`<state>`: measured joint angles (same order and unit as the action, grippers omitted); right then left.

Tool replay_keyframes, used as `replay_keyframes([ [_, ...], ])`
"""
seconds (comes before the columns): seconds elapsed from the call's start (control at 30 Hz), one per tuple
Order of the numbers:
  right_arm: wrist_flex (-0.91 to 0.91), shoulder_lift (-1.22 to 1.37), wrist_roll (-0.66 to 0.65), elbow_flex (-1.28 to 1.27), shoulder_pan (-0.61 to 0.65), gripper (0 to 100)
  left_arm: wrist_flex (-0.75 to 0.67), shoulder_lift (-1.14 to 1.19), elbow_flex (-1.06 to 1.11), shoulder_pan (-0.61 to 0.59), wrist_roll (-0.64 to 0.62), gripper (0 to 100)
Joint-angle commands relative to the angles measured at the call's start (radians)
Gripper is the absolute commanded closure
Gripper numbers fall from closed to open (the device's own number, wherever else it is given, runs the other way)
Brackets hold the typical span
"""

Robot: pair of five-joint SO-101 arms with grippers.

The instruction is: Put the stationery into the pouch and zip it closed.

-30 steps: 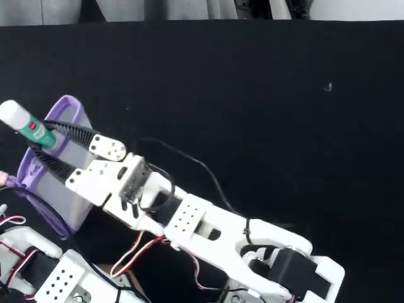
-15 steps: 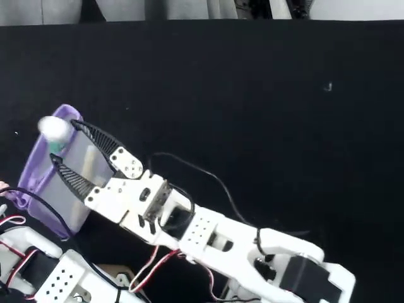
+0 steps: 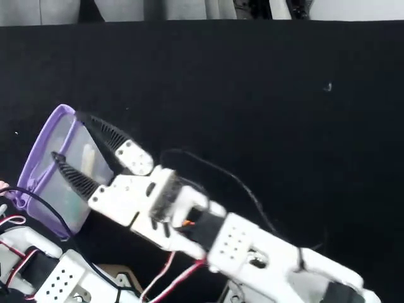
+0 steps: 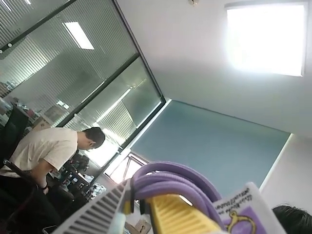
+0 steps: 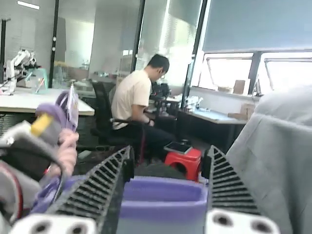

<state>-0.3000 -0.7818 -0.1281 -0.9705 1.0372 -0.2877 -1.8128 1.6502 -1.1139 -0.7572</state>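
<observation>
Right end effector [image 3: 67, 137] is hovering released, empty, over the open pouch [image 3: 38, 151] at the bench's [image 3: 252, 95] left edge. Loading isn't done yet; next is fetching the orange marker from the table.

The left gripper holds the purple pouch [image 3: 50, 189] above the black table at left.

You get the pouch [image 3: 60, 199] only in part: the right gripper [image 3: 67, 136] and its arm cover one side. A pale stick [image 3: 87, 161] inside shows through the clear wall, too blurred to name. The high view's edge cuts off the left arm [image 3: 53, 278] and a pink thing [image 3: 2, 187] beside the pouch.
</observation>
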Motion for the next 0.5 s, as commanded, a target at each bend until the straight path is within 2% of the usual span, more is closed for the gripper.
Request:
replay_keyframes([
  [0.0,0.262,-0.186,-0.009,0.147,-0.104,77.3,-0.009,-0.008,-0.044,0.007,0.002,97],
  [0.13,0.700,-0.341,-0.005,0.318,-0.201,77.3,-0.009,-0.008,-0.036,0.007,0.002,97],
  [0.27,1.109,-0.433,-0.011,0.441,-0.216,77.3,-0.009,-0.008,-0.027,0.005,0.003,97],
  [0.37,1.312,-0.473,-0.023,0.455,-0.216,77.3,-0.009,-0.008,-0.027,0.005,0.003,97],
  [0.47,1.421,-0.483,-0.120,0.423,-0.215,77.3,-0.009,-0.008,-0.027,-0.013,0.003,97],
])
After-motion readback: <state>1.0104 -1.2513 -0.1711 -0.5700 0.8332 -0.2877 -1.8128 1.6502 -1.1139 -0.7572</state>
